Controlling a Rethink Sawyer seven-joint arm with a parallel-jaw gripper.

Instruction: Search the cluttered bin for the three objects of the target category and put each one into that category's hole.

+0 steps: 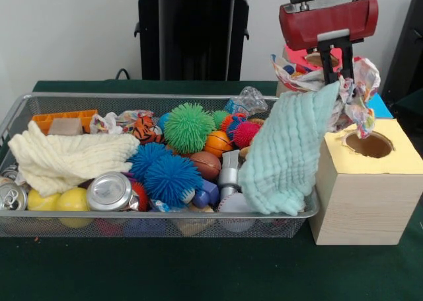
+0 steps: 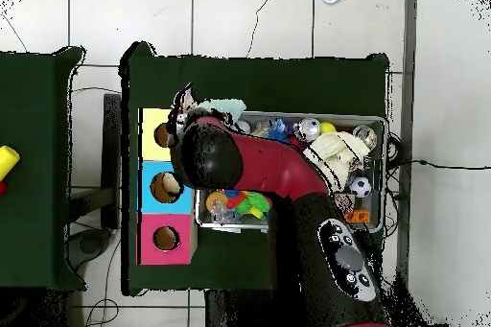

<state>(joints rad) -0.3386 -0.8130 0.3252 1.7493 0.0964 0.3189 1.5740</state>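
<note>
Front view shows the cluttered bin (image 1: 39,102) holding a cream cloth (image 1: 66,159), crushed cans (image 1: 109,192), blue and green spiky balls (image 1: 188,126) and small toy balls. At its right end a mint cloth (image 1: 287,155) hangs over the rim, lifted together with a crinkly wrapper (image 1: 353,92) clenched in the gripper (image 1: 328,73), above the yellow-topped box (image 1: 370,182). Overhead, the arm (image 2: 259,165) hides the gripper, yet yellow, blue and pink boxes (image 2: 165,186) appear in a row beside the bin.

The wire-mesh bin (image 1: 39,104) fills the frame's lower left, heaped full. One crumpled multicoloured wrapper (image 1: 360,92) hangs at upper right; another (image 1: 109,122) lies in the bin's back left.
</note>
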